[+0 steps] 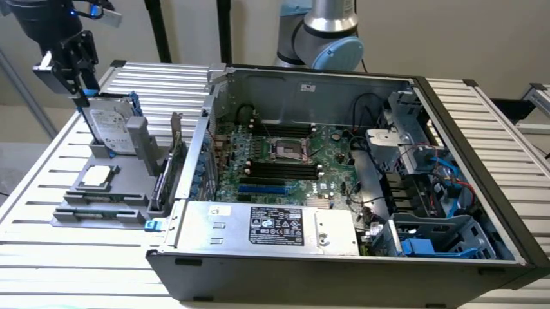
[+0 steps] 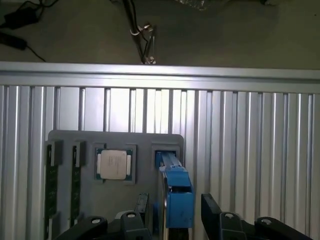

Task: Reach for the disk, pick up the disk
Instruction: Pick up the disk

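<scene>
Slatted aluminium table with a grey parts holder beside an open computer case

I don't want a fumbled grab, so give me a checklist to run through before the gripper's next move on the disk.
1. Gripper open: ok, fingers stand apart.
2. Disk between the fingers: ok, its blue carrier sits there.
3. Disk upright in the grey holder: ok.
4. Grip closed on the disk: not ok, a gap shows.
5. CPU chip clear of the fingers: ok, it lies flat aside.
6. Finger depth past the disk's top edge: cannot tell.
</scene>
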